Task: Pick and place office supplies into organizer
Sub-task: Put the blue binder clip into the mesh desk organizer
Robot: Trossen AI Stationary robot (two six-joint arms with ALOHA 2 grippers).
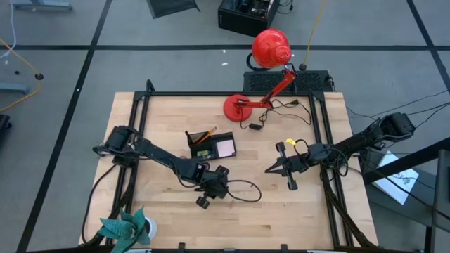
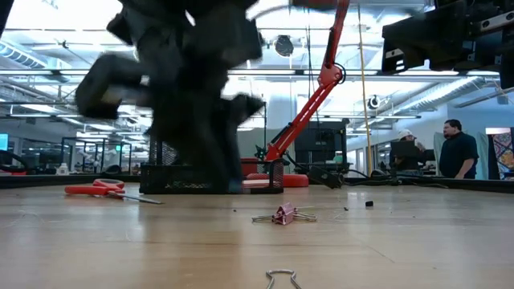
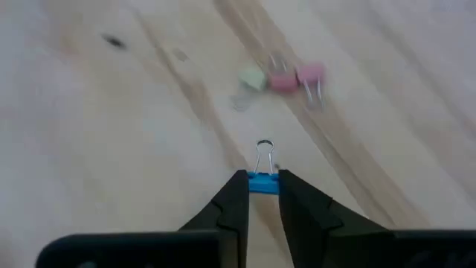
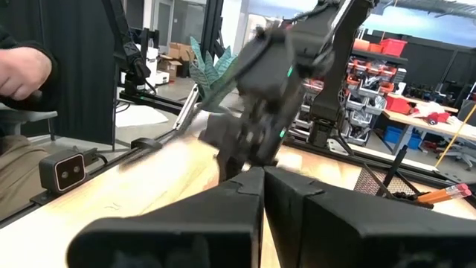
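Observation:
My left gripper (image 3: 262, 186) is shut on a small blue binder clip (image 3: 262, 182) over the wooden table's middle (image 1: 211, 188), near side of the black organizer (image 1: 211, 145). The organizer holds a pink notepad (image 1: 226, 148) and an orange pencil (image 1: 206, 133). A pale green clip (image 3: 253, 78) and two pink clips (image 3: 296, 77) lie on the wood ahead of the left gripper. Red-handled scissors (image 2: 104, 190) lie flat beside the organizer (image 2: 181, 178). My right gripper (image 1: 271, 169) waits shut at the right, off the table top. My left gripper pinches the blue clip's body (image 3: 262, 184) between its two fingertips (image 3: 236, 186), one on each side. The fingers slant downward from the table's left. The clip's wire handle (image 3: 264, 151) sticks out forward past the fingertips, and the clip looks lifted off the wood.
A red desk lamp stands with its base (image 1: 236, 107) at the far edge, its cord trailing right. A teal plant (image 1: 126, 228) sits at the near left corner. A pink clip (image 2: 283, 213) and a bare wire clip (image 2: 281, 278) lie on the near table. People stand beyond the table (image 2: 458, 148).

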